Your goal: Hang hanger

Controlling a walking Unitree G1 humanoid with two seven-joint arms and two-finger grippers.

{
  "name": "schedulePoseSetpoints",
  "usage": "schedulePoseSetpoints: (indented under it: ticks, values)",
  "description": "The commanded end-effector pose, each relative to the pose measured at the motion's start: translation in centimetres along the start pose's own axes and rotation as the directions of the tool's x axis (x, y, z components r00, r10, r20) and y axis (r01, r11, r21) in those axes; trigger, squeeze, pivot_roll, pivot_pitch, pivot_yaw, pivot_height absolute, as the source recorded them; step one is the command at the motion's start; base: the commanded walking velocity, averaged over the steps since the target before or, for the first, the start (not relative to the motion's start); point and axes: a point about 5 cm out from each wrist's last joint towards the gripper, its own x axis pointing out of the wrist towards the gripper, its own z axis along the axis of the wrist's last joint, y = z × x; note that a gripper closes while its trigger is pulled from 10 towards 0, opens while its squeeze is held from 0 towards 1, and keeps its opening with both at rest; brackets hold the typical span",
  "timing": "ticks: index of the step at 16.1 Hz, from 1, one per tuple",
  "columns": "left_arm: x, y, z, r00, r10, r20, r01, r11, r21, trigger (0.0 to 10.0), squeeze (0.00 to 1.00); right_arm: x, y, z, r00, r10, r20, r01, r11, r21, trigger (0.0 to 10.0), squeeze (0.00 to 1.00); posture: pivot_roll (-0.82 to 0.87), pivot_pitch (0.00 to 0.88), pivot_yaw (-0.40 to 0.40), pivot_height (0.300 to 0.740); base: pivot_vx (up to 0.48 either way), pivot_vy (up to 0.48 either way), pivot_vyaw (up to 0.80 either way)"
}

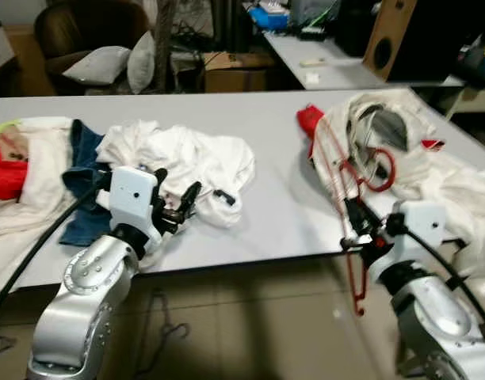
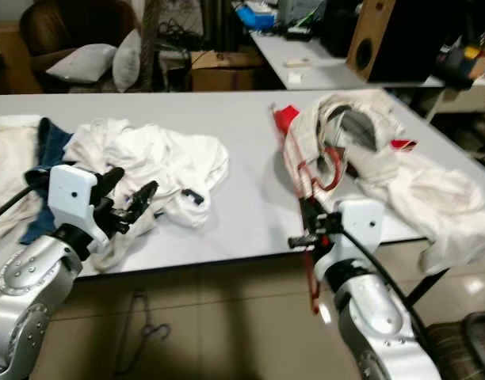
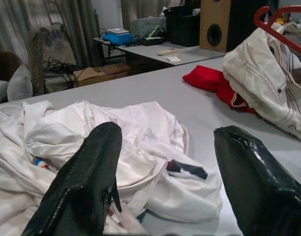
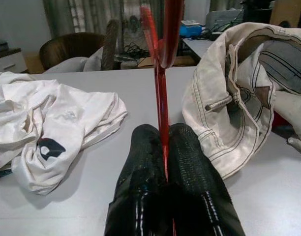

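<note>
Thin red plastic hanger [image 1: 355,237] pinched between the pressed-together black fingers [image 4: 190,167] of the right pincer [image 1: 359,227] at the near edge of the pale grey surface [image 1: 274,158]; lower end hanging below that edge, hook end in the air in front of cream denim trousers [image 1: 401,150]. Left pincer [image 1: 181,207] spread, hovering over a crumpled white T-shirt [image 1: 187,162]. Blue cloth [image 1: 80,178] and red-and-white laundry [image 1: 13,170] at far left. Behind: brown armchair with grey cushions [image 1: 100,63], cardboard box [image 1: 231,70], wooden speaker [image 1: 389,36].
</note>
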Motion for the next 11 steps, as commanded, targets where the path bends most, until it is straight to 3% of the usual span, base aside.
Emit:
schedulePoseSetpoints:
  ticks: [1, 6, 11]
  values:
    - [0.19, 0.2, 0.01, 1.0, -0.003, -0.01, 0.003, 1.0, 0.01, 10.0, 0.0, -0.11, 0.13, 0.06, 1.0, -0.007, 0.002, 0.007, 1.0, 0.003, 10.0, 0.0, -0.08, 0.0, 0.031, 0.74, 0.0, 0.262, 0.0]
    - [0.89, -0.06, -0.44, 1.0, -0.017, -0.022, 0.017, 1.0, 0.0, 10.0, 0.0, -0.56, -0.15, -0.47, 0.996, -0.082, -0.025, 0.08, 0.995, -0.057, 10.0, 0.0, -0.1, 0.0, 0.04, 0.74, 0.0, 0.262, 0.0]
    - [0.64, 0.04, -0.76, 0.999, -0.009, -0.035, 0.009, 1.0, -0.007, 10.0, 0.0, -0.07, -0.05, -0.1, 0.998, -0.055, -0.025, 0.052, 0.993, -0.11, 10.0, 0.0, -0.1, 0.0, 0.032, 0.74, 0.0, 0.264, 0.0]
